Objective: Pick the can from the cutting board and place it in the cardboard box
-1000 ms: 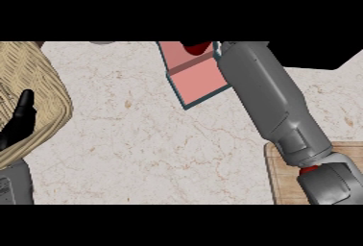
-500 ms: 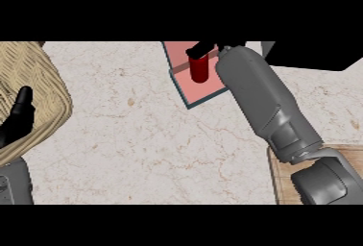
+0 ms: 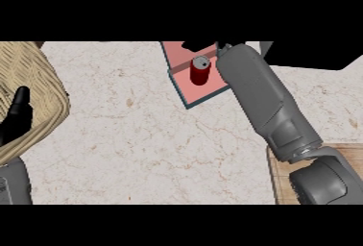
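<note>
The right hand [image 3: 200, 46] at the top of the frame was mostly hidden; I cannot tell its grip. The round red can [image 3: 199, 70] stood in the pink box [image 3: 186, 82]. The left hand [image 3: 17, 115] rested open at the left edge.

right hand [image 3: 200, 46] mostly cut off by top edge of view

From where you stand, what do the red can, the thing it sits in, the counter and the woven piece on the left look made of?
The can looks like metal: glossy red side, grey top. The box reads as cardboard by its thin flat walls, though its pink colour leaves that open. The counter looks like polished marble, pale with brown veins. The basket seems wicker, from its tan woven strands.
</note>
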